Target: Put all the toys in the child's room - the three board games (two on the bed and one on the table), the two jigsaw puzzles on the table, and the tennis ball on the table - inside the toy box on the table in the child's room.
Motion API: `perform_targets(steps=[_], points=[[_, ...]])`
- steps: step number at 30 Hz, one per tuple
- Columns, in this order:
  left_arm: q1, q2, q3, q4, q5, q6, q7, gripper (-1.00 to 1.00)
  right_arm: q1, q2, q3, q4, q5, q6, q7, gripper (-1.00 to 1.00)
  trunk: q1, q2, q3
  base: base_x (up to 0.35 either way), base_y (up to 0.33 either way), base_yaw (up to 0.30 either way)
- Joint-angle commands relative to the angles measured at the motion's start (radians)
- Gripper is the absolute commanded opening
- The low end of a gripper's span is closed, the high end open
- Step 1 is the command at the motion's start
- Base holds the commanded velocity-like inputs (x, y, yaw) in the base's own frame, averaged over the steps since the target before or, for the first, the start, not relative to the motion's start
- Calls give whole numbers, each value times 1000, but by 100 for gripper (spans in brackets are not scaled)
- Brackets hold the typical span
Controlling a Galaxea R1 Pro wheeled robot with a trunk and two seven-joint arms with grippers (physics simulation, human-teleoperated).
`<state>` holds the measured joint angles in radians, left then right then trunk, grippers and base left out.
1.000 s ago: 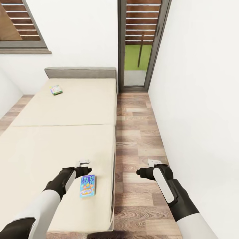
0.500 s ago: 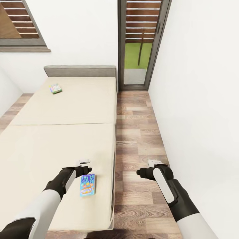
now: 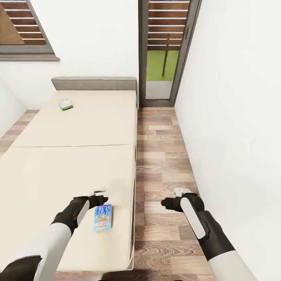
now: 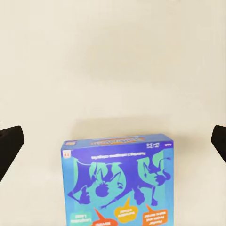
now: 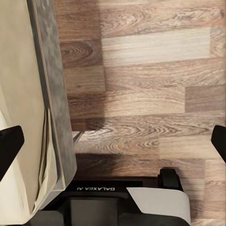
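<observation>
Two board games lie on the bed (image 3: 58,164). The smaller blue one (image 3: 102,217) rests near the mattress's right edge, close to me. A green-edged one (image 3: 65,104) lies far off, near the grey headboard. My left gripper (image 3: 97,198) hangs open just above the bed, at the far end of the blue box. In the left wrist view the blue box (image 4: 117,181) sits between and below the widely spread fingertips of that gripper (image 4: 113,146), untouched. My right gripper (image 3: 170,203) is open over the wood floor. The right wrist view shows this gripper (image 5: 113,143) empty. The table and toy box are out of view.
A plank-floor aisle (image 3: 164,156) runs between the bed and the white right wall (image 3: 234,117) up to a glass door (image 3: 164,58). The bed's grey frame edge (image 5: 54,94) and my own base (image 5: 113,202) appear in the right wrist view. A window (image 3: 23,31) is at the upper left.
The whole head view has shifted very slightly, so the camera moved a little. Both arms and both game boxes keep their places relative to one another.
</observation>
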<state>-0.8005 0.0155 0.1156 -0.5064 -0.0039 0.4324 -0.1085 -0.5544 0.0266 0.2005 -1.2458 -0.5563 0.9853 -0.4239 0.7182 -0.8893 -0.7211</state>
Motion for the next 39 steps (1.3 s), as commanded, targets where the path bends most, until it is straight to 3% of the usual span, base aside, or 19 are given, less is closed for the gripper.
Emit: perform_targets(steps=[1,23,39], points=[[0,0,5,-2,-1,6,-5,100,-1,-1,1,-1,-11,2,-10,100,0,-1,-1,0,0,0],[-1,-1,7,-5,1,6,-9,100,-1,5,1,3,-10,2,-10,100,0,-1,-3,0,0,0],[-2,3,9,-6,1,3,-8,100,-1,9,-3,4,-19,7,-10,100,0,-1,-25,0,0,0]])
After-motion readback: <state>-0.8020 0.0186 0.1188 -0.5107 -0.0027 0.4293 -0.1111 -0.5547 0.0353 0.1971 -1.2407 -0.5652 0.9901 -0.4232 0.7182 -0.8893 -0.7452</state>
